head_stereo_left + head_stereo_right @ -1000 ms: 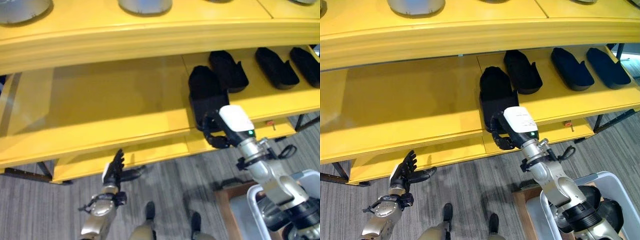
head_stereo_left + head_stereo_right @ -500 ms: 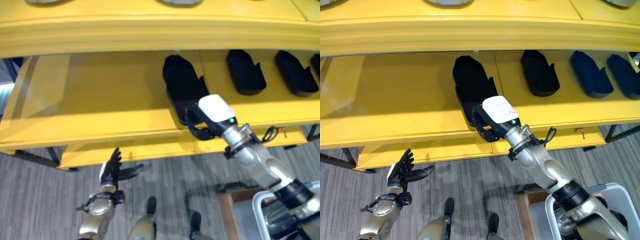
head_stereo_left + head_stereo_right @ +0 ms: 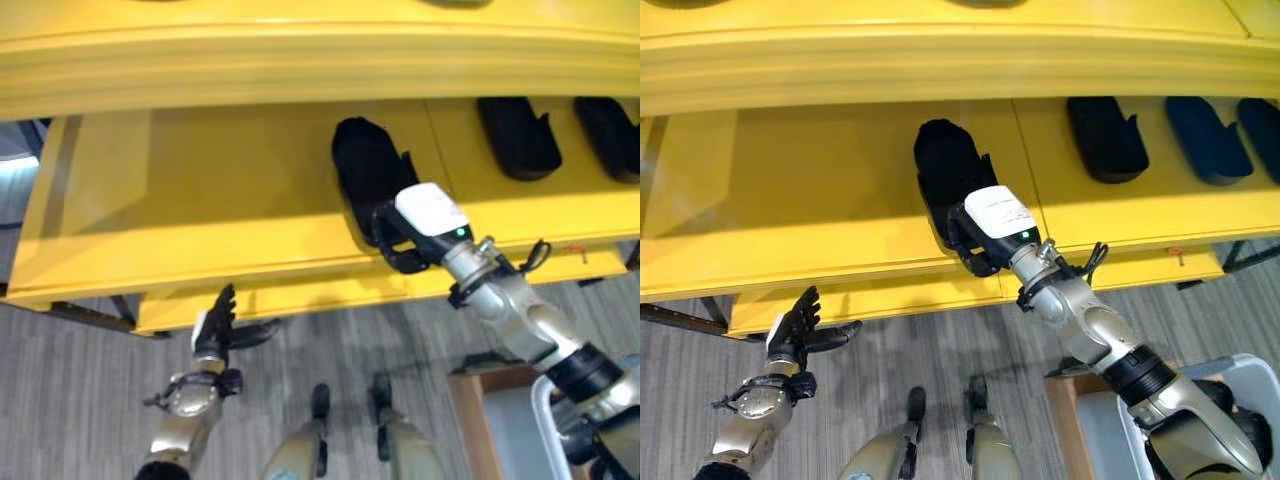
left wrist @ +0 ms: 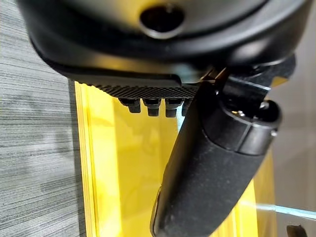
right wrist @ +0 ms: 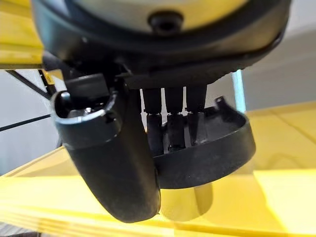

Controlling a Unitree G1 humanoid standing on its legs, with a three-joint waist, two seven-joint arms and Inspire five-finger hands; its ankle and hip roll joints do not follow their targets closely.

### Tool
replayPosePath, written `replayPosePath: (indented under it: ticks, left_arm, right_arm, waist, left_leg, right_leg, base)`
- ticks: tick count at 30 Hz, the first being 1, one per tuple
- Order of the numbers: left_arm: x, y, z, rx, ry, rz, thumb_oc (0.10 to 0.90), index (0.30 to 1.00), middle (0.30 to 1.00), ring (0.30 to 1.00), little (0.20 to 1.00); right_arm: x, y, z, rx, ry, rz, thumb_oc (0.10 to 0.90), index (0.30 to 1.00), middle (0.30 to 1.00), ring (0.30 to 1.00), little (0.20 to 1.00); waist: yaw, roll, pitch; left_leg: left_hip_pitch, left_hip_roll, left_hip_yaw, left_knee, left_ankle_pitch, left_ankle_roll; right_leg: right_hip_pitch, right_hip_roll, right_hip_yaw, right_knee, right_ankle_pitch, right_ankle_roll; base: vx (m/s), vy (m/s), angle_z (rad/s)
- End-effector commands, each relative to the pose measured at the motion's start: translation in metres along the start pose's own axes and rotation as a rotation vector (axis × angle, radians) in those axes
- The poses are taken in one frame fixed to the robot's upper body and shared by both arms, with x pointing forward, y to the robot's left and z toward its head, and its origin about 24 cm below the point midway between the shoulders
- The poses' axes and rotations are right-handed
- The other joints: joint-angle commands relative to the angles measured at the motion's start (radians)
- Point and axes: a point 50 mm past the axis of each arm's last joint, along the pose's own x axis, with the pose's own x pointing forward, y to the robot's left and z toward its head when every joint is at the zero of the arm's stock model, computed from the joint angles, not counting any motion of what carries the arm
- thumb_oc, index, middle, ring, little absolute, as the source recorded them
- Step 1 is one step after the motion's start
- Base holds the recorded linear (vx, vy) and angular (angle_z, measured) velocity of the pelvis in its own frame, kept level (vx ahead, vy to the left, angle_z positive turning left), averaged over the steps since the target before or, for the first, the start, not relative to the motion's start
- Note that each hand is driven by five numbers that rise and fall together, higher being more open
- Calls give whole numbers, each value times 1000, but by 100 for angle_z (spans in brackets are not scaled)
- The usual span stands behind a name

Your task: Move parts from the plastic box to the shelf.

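A black shoe-shaped part [image 3: 368, 172] is held just above the middle board of the yellow shelf [image 3: 200, 200], its near end at the board's front. My right hand [image 3: 995, 215] is shut on that near end. In the right wrist view the fingers [image 5: 170, 128] reach inside the part's rim [image 5: 217, 148] and the thumb [image 5: 113, 168] sits outside it. My left hand [image 3: 215, 325] hangs open below the shelf's front edge, holding nothing; its thumb [image 4: 212, 168] stands out before the yellow board.
Other black parts [image 3: 518, 135] [image 3: 1205, 135] lie in a row on the same board to the right. The plastic box's white rim [image 3: 545, 405] shows at the lower right beside a brown stand [image 3: 480, 380]. The board left of the held part is bare.
The view has swung. My right hand has carried the black part leftward, away from the row of other parts. The left hand stays open below the shelf.
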Motion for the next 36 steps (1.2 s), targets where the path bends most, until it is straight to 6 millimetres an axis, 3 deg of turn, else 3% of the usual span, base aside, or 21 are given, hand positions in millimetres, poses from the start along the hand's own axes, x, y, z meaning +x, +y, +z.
replayPosePath:
  ticks: [1, 14, 24, 36]
  left_arm:
    - [5, -8, 37, -45, -187, -56, 900, 1000, 1000, 1000, 1000]
    - [7, -13, 35, -32, -165, -79, 900, 1000, 1000, 1000, 1000]
    - [9, -16, 38, -25, -175, -98, 900, 1000, 1000, 1000, 1000]
    - [10, -18, 42, -29, -192, -102, 900, 1000, 1000, 1000, 1000]
  right_arm:
    - [19, -78, 10, -45, -94, -317, 400, 300, 300, 300, 300]
    - [12, -78, -1, -52, -54, -309, 400, 300, 300, 300, 300]
    - [24, -80, -4, -53, -32, -302, 400, 300, 300, 300, 300]
    - [36, -86, -22, -99, 64, -302, 400, 300, 300, 300, 300]
  waist:
    - [30, -8, -60]
    - [19, 39, -38]
    - [23, 71, -7]
    - [22, 96, 22]
  left_leg:
    - [-23, 91, 74, 147, -134, -54]
    - [-76, 105, 11, 154, -91, -90]
    - [-129, 92, 3, 228, -107, -95]
    - [-228, 68, 15, 344, -147, -87]
  right_leg:
    - [19, -46, -55, 54, -27, 55]
    - [-37, -30, -137, 203, -130, 11]
    - [-104, -26, -138, 316, -173, -7]
    - [-190, -28, -108, 411, -191, -16]
  base:
    - [-18, -205, 77]
    - [-45, -115, 22]
    - [-44, -39, 9]
    - [-38, 0, 3]
